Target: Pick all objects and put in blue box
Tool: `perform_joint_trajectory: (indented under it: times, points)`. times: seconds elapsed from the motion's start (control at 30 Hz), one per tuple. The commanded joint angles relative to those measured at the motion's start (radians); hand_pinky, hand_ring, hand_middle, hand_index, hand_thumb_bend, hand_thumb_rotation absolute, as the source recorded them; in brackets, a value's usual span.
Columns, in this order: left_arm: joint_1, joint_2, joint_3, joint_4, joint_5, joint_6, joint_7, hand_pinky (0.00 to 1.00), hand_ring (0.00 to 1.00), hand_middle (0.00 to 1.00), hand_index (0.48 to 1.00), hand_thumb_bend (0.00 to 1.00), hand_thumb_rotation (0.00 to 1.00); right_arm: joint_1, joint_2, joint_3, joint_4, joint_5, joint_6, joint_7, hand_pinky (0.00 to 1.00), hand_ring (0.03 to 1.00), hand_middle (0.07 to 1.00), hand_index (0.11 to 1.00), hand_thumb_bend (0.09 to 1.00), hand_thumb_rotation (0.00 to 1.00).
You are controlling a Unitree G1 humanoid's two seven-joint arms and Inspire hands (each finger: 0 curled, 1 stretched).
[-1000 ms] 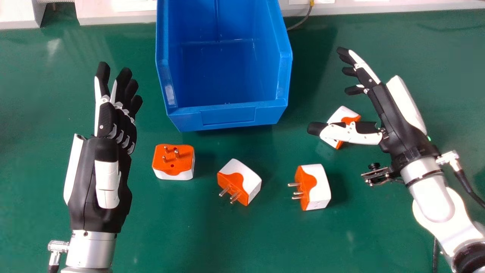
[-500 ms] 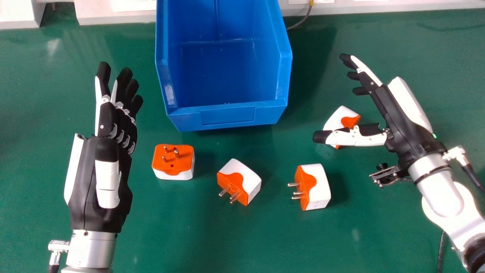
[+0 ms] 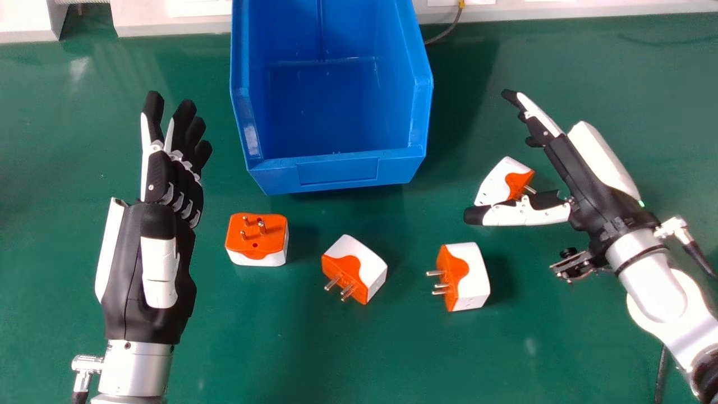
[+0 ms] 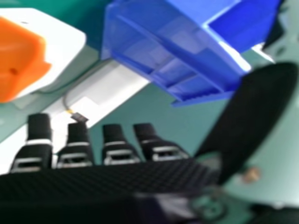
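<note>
Right hand [image 3: 583, 174], right of frame, and left hand [image 3: 123, 264], far left: both wide. Centre rightmost plug [image 3: 495, 184] in right grasp before closing.

A green tabletop [image 3: 348, 359] spreads across the head view, smooth and slightly glossy, with a pale smear of reflected light near its far left part and a fainter one toward the near right. Soft shadows darken patches of it. Along its far edge runs a pale ledge [image 3: 589, 10], with a separate pale block [image 3: 25, 25] at the left corner and a dark gap [image 3: 87, 23] between the two. White sheets [image 3: 199, 7] lie against the ledge, and a thin grey cable [image 3: 445, 35] with a yellow band [image 3: 461, 4] curves down from it onto the green. The right hand view shows the ledge running diagonally, the cable crossing it
</note>
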Motion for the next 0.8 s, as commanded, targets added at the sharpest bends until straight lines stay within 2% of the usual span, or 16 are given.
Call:
perform_joint_trajectory:
  times: [0.0, 0.3, 0.53, 0.77]
  points:
    - [0.001, 0.001, 0.002, -0.018, -0.009, -0.023, -0.004, 1.00, 1.00, 1.00, 1.000, 0.94, 1.00, -0.032, -0.027, 0.009, -0.007, -0.011, 0.007, -0.029, 0.85, 0.943, 0.962, 0.954, 1.000, 0.46]
    - [0.006, 0.006, 0.006, -0.023, -0.015, -0.023, -0.005, 1.00, 1.00, 1.00, 1.000, 0.94, 1.00, -0.033, -0.013, 0.025, 0.027, -0.028, 0.033, -0.067, 0.87, 0.945, 0.965, 0.957, 1.000, 0.44]
    - [0.004, 0.004, 0.007, -0.022, -0.002, -0.026, 0.005, 1.00, 1.00, 1.00, 1.000, 0.93, 1.00, -0.036, -0.013, 0.031, 0.051, -0.026, 0.042, -0.084, 0.85, 0.938, 0.964, 0.958, 1.000, 0.43]
    - [0.001, 0.006, 0.007, -0.019, 0.000, -0.026, 0.008, 1.00, 1.00, 1.00, 1.000, 0.93, 1.00, -0.040, -0.006, 0.028, 0.067, -0.018, 0.056, -0.082, 0.83, 0.925, 0.962, 0.959, 1.000, 0.42]
